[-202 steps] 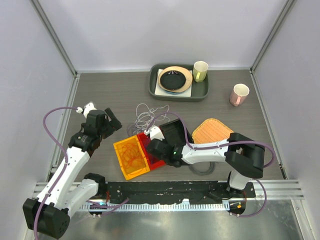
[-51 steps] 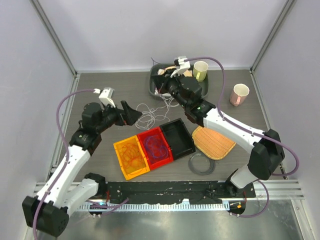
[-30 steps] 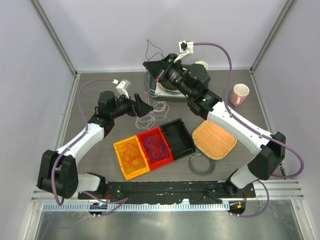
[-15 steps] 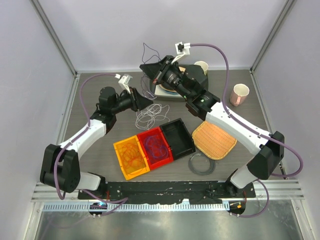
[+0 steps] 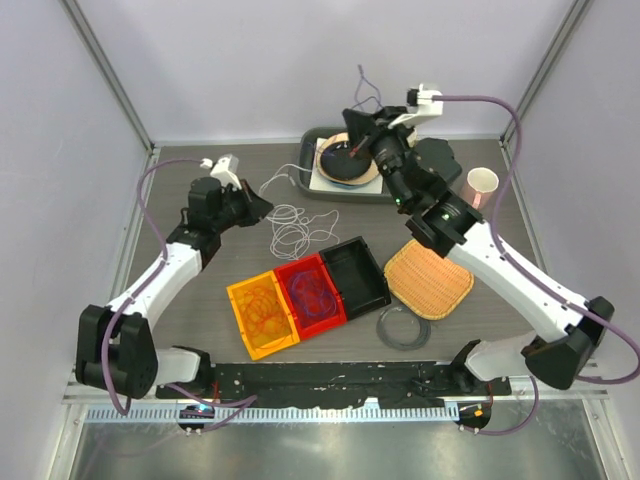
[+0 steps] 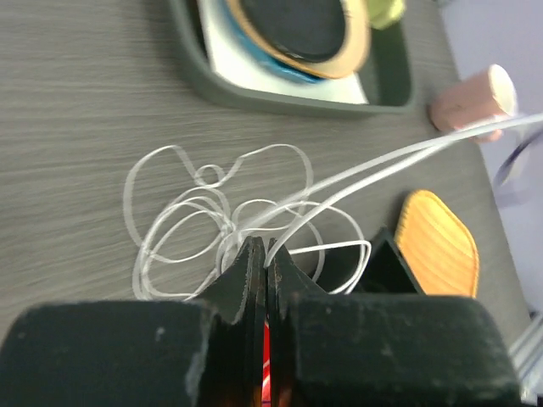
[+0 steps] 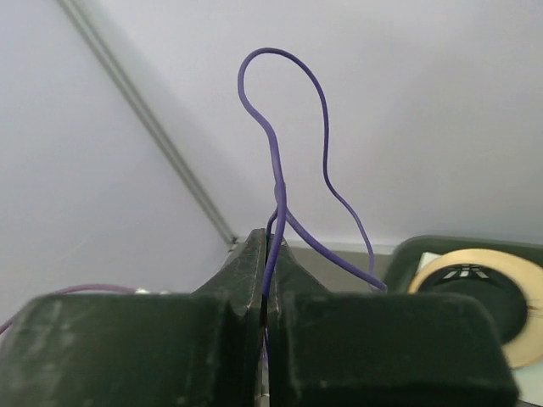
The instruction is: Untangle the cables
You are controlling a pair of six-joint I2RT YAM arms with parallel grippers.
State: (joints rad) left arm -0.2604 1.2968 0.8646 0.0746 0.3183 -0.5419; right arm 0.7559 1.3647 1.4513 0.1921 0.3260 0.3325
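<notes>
Raised since a moment ago, the right claw (image 5: 352, 122) now hangs above the gray tray (image 5: 398, 186), pressed together on a purple cable (image 7: 277, 174) that loops upward. The left claw (image 6: 266, 254) has snapped closed, pinching a white cable (image 5: 289, 226) above another, whose coil lies on the table (image 5: 220, 335) near the tray.

A tray (image 5: 330, 193) holding a plate (image 5: 349, 161) sits at the back, a cup (image 5: 481, 187) to its right. Loose cables (image 5: 294, 226) lie before the tray. Nearer, three bins (image 5: 290, 272) stand abreast, a mat (image 5: 428, 277) right of them, a ring (image 5: 403, 327) before it.
</notes>
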